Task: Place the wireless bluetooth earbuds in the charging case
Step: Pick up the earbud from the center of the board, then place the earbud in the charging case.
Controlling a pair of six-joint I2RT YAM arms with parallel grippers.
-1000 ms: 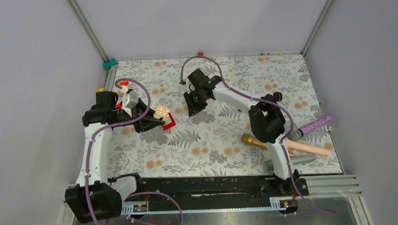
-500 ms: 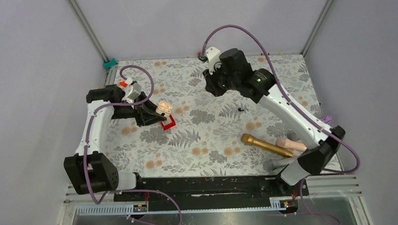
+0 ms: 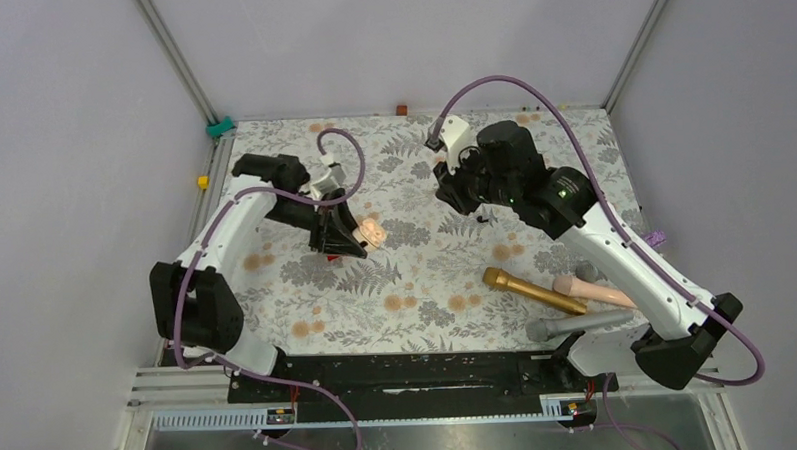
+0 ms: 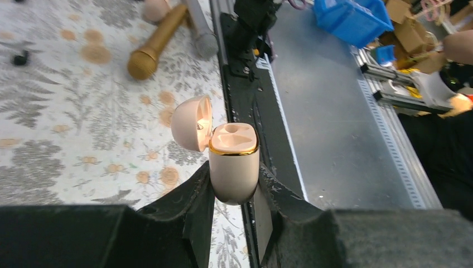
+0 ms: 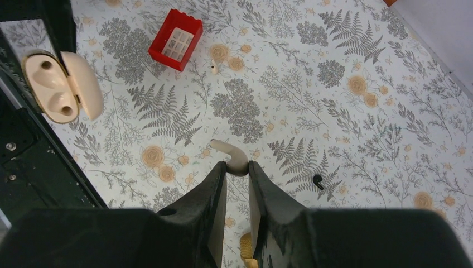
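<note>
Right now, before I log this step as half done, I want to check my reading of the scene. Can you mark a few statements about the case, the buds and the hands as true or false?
1. The left hand holds the charging case with its lid open. True.
2. The right hand is empty. False: it is closed on a pale earbud.
3. A black earbud lies loose on the table. True.
4. The red box sits inside the charging case. False: it lies on the table, apart from the case.
5. The gold microphone stands upright. False: it lies flat on the table.
</note>
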